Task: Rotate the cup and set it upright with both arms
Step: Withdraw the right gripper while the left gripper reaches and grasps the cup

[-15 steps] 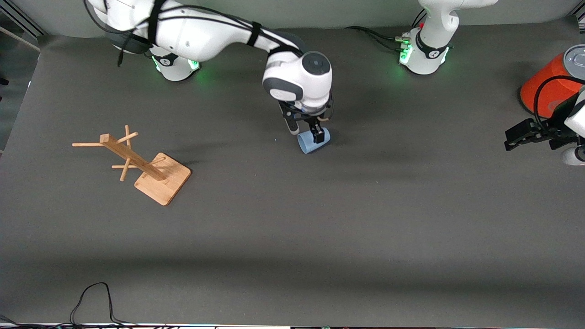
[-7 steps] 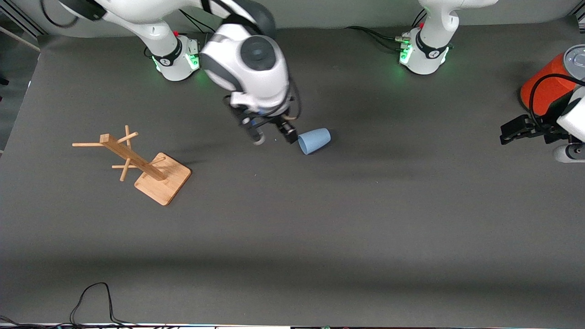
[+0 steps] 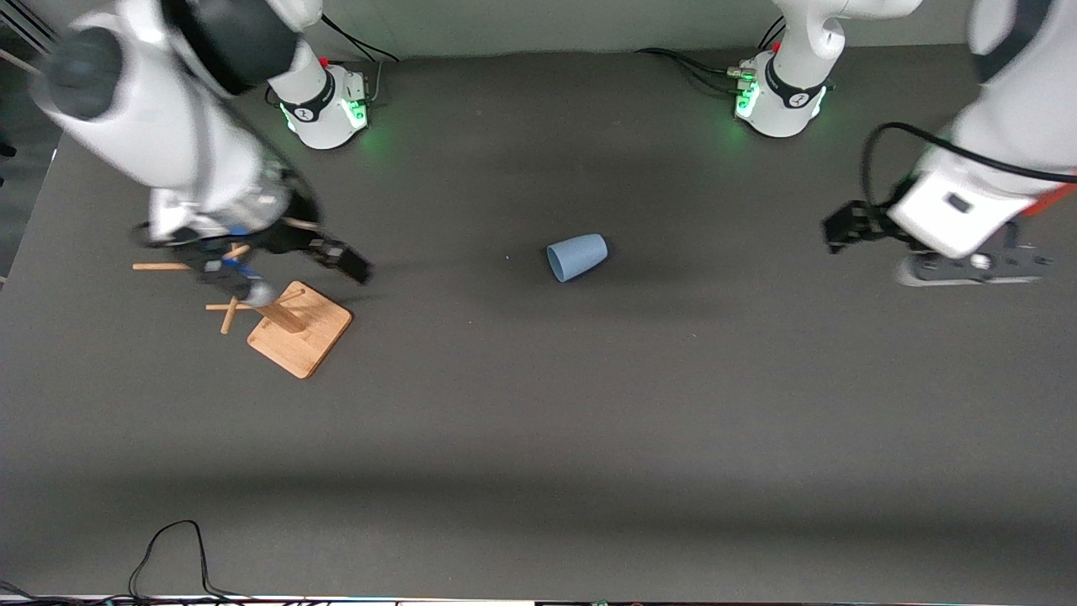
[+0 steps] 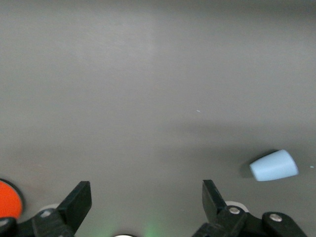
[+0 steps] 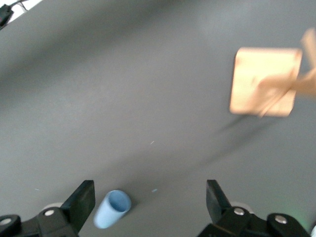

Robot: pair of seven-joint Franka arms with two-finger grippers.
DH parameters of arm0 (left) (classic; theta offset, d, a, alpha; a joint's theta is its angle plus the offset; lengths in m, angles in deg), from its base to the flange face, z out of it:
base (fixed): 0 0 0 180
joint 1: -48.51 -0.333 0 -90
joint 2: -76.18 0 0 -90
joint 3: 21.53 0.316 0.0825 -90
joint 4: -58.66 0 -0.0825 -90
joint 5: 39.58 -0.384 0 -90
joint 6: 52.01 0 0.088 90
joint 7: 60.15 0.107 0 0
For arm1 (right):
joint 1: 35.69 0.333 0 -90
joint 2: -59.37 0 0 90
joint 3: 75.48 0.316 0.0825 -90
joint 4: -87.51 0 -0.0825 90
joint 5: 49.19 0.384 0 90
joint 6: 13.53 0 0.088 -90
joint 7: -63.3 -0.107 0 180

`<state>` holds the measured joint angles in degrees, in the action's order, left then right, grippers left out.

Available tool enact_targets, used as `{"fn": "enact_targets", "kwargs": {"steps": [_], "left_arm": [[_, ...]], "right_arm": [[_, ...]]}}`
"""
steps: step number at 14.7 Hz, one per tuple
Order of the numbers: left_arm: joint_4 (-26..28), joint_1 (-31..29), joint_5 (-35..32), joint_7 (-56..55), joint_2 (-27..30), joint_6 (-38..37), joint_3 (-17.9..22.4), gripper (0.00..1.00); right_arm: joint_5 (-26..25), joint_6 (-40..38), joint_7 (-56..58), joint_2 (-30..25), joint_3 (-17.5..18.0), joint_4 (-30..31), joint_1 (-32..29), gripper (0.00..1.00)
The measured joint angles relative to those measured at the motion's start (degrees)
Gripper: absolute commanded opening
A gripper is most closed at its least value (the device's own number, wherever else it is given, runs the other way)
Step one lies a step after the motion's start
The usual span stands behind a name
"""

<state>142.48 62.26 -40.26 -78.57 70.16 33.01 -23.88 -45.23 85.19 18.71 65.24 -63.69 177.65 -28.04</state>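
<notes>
- Cup (image 3: 577, 257), light blue, lies on its side on the grey table (image 3: 538, 421) near mid-table, touched by nothing; in the front view its open mouth points about 8 o'clock, its rounded base about 2 o'clock.
- Right gripper (image 3: 290, 265) hangs over the wooden peg stand (image 3: 290, 324) at the right arm's end of the table, at roughly 9 o'clock from the cup and well apart from it; fingers spread wide, holding nothing. Right wrist view shows the cup's mouth (image 5: 119, 201) and the stand's square base (image 5: 264, 81).
- Left gripper (image 3: 875, 244) hangs over bare table at the left arm's end, at about 3 o'clock from the cup, well apart; fingers spread wide, empty. Left wrist view shows the cup (image 4: 274, 165) and a sliver of the orange can (image 4: 9, 198).
- Step, as I judge it: cup not yet upright, neither arm on it; looks like a gap between one arm's turn and the other's.
- Next move likely calls for one gripper to come over the cup, drop its fingers either side of the tapered wall, close, then tip the base down onto the table.
- Risk: a round cup may roll if nudged off-centre.
- Writing: no brand, label or text readable on anything.
</notes>
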Motion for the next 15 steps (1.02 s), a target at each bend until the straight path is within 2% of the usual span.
{"fn": "enact_targets", "kwargs": {"steps": [4, 6, 9, 15], "left_arm": [[0.47, 7.99, 0.02, -11.2, -0.88, 0.12, -0.14, 1.0], [0.4, 11.93, 0.06, -17.47, -2.0, 0.6, -0.18, 1.0], [-2.11, 18.59, 0.11, -29.25, -6.31, 1.95, -0.21, 1.0], [-15.23, 27.58, -0.33, -43.89, -20.62, 2.63, -0.16, 1.0]], "right_arm": [[0.09, 0.07, 26.51, -2.77, -12.13, 1.54, 0.07, 1.0], [0.1, -1.01, 32.77, -2.84, -15.15, 1.3, 0.06, 1.0], [-1.61, -3.27, 35.36, -3.0, -15.86, 1.14, 0.21, 1.0], [-3.08, -3.84, 40.15, -2.85, -16.57, 0.41, 0.29, 1.0]]}}
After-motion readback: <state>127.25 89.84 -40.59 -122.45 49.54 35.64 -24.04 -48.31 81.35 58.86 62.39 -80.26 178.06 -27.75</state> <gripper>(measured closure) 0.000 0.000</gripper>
